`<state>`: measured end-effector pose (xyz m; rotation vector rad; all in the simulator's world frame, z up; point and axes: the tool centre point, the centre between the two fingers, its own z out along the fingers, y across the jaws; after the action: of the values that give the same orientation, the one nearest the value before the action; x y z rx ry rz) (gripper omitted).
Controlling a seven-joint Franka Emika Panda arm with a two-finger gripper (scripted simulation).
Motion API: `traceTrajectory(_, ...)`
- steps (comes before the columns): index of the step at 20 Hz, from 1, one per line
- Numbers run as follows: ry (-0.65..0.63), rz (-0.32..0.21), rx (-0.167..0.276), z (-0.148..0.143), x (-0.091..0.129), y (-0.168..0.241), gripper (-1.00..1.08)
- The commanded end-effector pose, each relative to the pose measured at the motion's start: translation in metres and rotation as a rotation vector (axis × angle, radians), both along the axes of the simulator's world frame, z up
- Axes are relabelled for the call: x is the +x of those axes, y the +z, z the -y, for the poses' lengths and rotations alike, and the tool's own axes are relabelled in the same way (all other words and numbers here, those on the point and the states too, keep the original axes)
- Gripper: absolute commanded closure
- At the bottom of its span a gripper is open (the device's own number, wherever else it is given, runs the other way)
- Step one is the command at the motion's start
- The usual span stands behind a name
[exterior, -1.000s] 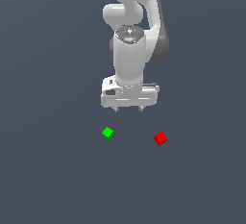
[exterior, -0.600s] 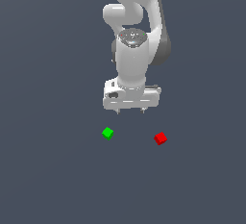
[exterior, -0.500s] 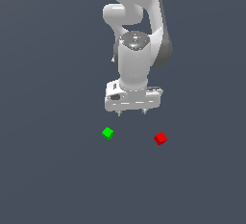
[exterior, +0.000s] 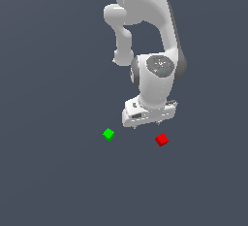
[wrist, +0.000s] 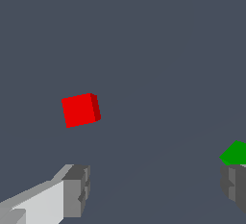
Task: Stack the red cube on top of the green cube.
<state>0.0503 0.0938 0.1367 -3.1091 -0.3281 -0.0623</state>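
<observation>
Two cubes, both sitting loose on the gray floor and well apart, so nothing's stacked yet. The red cube (exterior: 162,139) lies just below and toward the exterior view's right of the gripper (exterior: 147,122); the green cube (exterior: 108,134) is off to the left. Gripper fingers (wrist: 75,190) are spread wide with nothing between them, presumably so they can drop around the red one once lined up.
</observation>
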Motion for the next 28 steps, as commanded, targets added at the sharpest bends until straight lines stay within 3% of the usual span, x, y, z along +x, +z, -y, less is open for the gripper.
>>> traceTrajectory(1,0.049,-0.009,-0.005,-0.021,0.006,-0.016,-0.92)
traceTrajectory(12,0.186,-0.033,-0.020,-0.080,0.019,-0.061,-0.92)
traceTrajectory(22,0.202,-0.036,-0.022,-0.087,0.019,-0.070,-0.92)
traceTrajectory(28,0.204,-0.036,-0.022,-0.087,0.019,-0.098,-0.92)
